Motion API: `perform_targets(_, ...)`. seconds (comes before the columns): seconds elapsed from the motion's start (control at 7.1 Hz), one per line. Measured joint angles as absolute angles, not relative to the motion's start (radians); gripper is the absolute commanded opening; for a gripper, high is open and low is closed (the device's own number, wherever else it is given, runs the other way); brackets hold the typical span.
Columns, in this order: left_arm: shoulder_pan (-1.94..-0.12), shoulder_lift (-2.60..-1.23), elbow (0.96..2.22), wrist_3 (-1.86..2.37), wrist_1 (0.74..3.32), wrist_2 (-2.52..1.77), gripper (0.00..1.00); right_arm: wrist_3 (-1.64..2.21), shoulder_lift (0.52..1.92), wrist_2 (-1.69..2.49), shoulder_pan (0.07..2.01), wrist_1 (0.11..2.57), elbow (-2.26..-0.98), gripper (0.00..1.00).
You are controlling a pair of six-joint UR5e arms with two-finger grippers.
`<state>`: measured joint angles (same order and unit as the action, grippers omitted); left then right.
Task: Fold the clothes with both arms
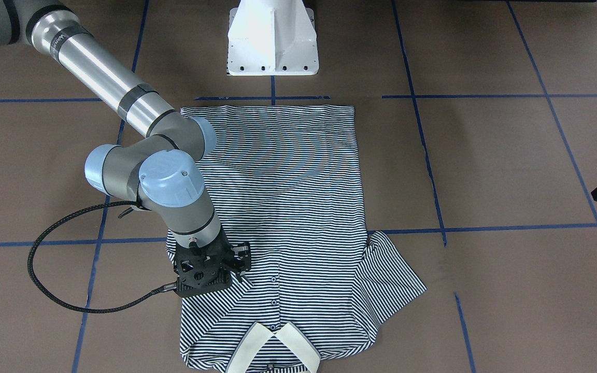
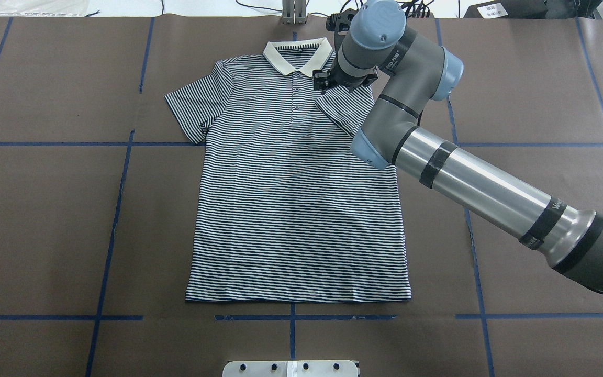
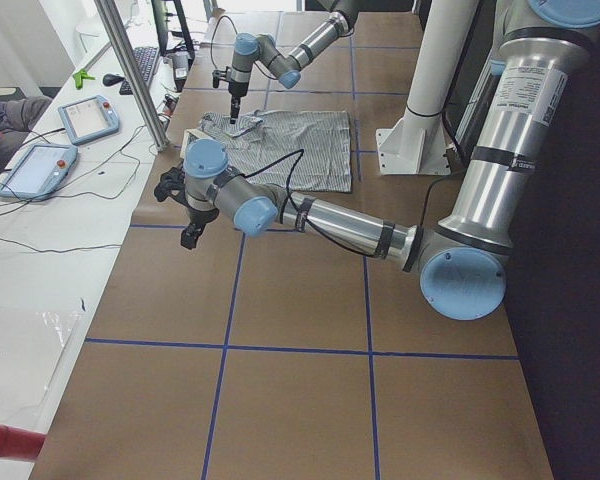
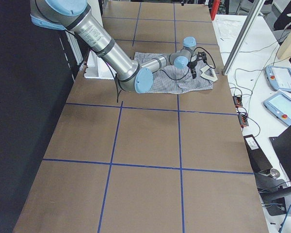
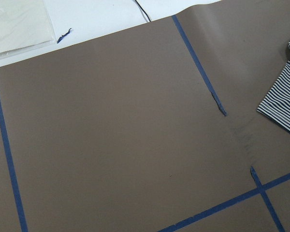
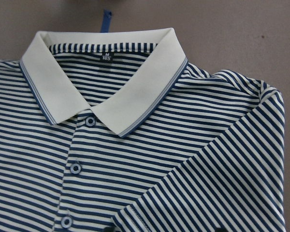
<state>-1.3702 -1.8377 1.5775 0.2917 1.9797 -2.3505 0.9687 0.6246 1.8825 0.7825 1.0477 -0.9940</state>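
Striped polo shirt (image 2: 296, 209) laid flat on table (image 2: 45, 220), long axis vertical in overhead frame, collar (image 2: 280, 52) at top, right end effector (image 2: 343, 81) placed beside collar, its closure not discernible

Brown paper (image 2: 45, 220) is covering the whole table, and blue tape lines (image 2: 45, 143) are crossing it in a grid (one strip (image 5: 220, 104) is fraying at a torn end). A white side bench (image 3: 40, 260) is running along the table's far edge. Two teach pendants (image 3: 88, 118) (image 3: 35, 168) are lying on it among loose black cables (image 3: 40, 225), with a clear plastic sheet (image 3: 25, 345) and a red object (image 3: 5, 440) nearer the camera. A metal pole (image 3: 135, 75) is leaning up from the table's edge. Part of a person in dark grey (image 3: 5, 112) is showing at the frame's edge.
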Motion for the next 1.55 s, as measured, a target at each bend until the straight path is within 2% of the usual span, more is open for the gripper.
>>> perform_targets(0.42,-1.222,-1.958,1.548,0.597,1.987,-2.216,1.00,1.010,0.605,1.980,0.826,1.087,-1.003,1.00)
perform_targets(0.7,-1.067,-2.000,1.529,0.892,2.082,-2.044,1.00,1.000,0.659,2.076,0.859,1.305,-1.173,1.00)
perform_targets(1.13,-0.915,-2.089,1.331,1.114,2.250,-1.786,0.97,0.869,0.839,2.207,0.905,1.502,-1.457,1.00)
perform_targets(1.41,-0.846,-2.149,1.196,1.154,2.334,-1.691,0.96,0.848,0.890,2.215,0.905,1.519,-1.523,1.00)
perform_targets(1.55,-0.826,-2.169,1.168,1.157,2.342,-1.677,0.96,0.851,0.893,2.211,0.900,1.519,-1.526,1.00)
